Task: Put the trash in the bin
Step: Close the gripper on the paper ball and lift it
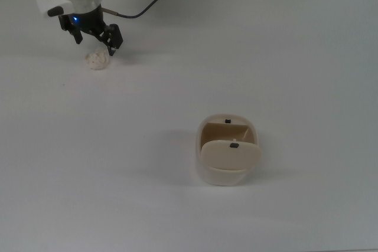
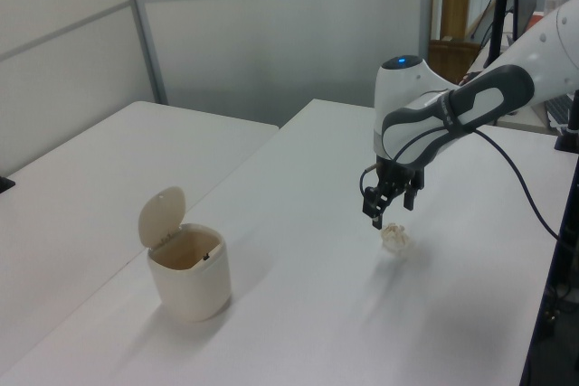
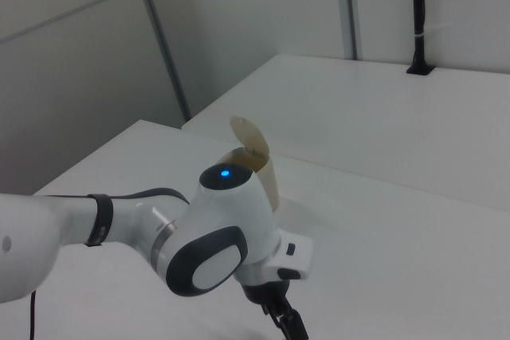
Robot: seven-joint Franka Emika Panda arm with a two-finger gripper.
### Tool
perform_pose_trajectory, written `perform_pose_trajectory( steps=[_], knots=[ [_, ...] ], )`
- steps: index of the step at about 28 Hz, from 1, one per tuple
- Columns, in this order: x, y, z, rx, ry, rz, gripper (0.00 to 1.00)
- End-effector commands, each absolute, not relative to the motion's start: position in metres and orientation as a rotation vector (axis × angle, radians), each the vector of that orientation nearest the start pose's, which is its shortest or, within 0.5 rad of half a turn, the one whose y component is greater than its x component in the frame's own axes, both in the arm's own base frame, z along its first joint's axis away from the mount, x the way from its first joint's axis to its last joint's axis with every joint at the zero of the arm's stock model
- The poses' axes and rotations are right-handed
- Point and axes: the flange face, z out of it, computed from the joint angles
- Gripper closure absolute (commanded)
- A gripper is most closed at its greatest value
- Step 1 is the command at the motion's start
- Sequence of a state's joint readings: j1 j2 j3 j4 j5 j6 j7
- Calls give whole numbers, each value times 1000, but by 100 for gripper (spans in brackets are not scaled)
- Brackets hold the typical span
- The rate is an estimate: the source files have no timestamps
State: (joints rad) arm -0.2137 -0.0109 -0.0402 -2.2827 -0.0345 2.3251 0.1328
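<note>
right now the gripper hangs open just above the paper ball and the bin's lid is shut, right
Not quite: the bin has its lid swung up, leaving the inside open, as the left view shows. The rest holds: the gripper hangs open just above the paper ball.

Bare table [image 1: 118,146] lies between my gripper [image 1: 94,38] and the bin [image 1: 228,150]; nothing stands on that stretch. The bin's flap [image 2: 161,216] stands raised, mouth uncovered (apparently fully). The trash [image 1: 97,60] sits just beside my fingertips, unobstructed.
</note>
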Motion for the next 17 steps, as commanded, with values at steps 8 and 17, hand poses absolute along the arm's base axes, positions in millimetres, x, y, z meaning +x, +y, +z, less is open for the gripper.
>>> perform_pose_trajectory(
  steps=[8,17],
  knots=[
    [490,-130,332,-3145,569,-91,0],
    [497,-129,311,-3156,591,-107,0]
  ],
)
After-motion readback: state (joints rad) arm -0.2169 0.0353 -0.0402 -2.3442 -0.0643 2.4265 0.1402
